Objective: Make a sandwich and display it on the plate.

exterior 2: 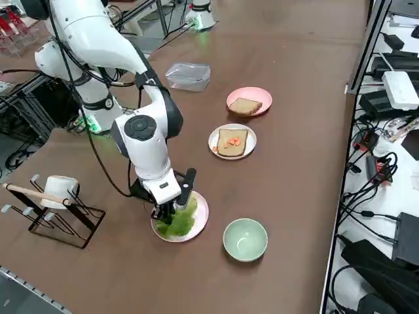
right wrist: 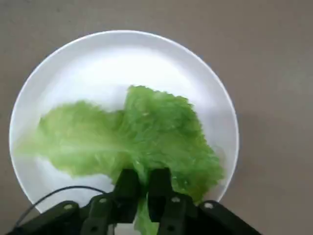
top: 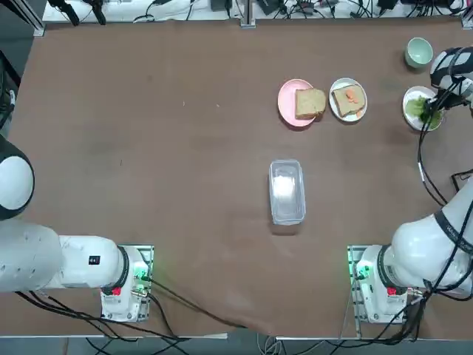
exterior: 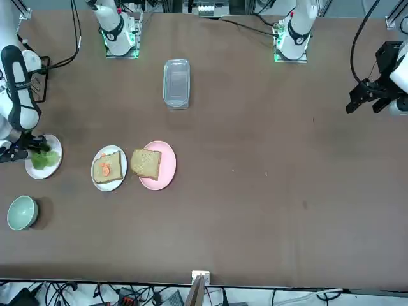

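Bread [top: 305, 103] lies on the left plate [top: 288, 111] and on the middle plate [top: 335, 103]; lettuce [right wrist: 161, 127] lies on the right plate [right wrist: 98, 63], under the right gripper [right wrist: 143, 183]. The cup [top: 419, 52] stands behind the right plate, the box [top: 287, 192] before the left.

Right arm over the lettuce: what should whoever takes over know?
Right gripper: low over a white plate, shut on lettuce.
Bread: topped slice on the second white plate; plain slice on the pink plate.
Done: orange topping is on the bread.
Left: lettuce onto the topped slice, then probably the plain slice over it.
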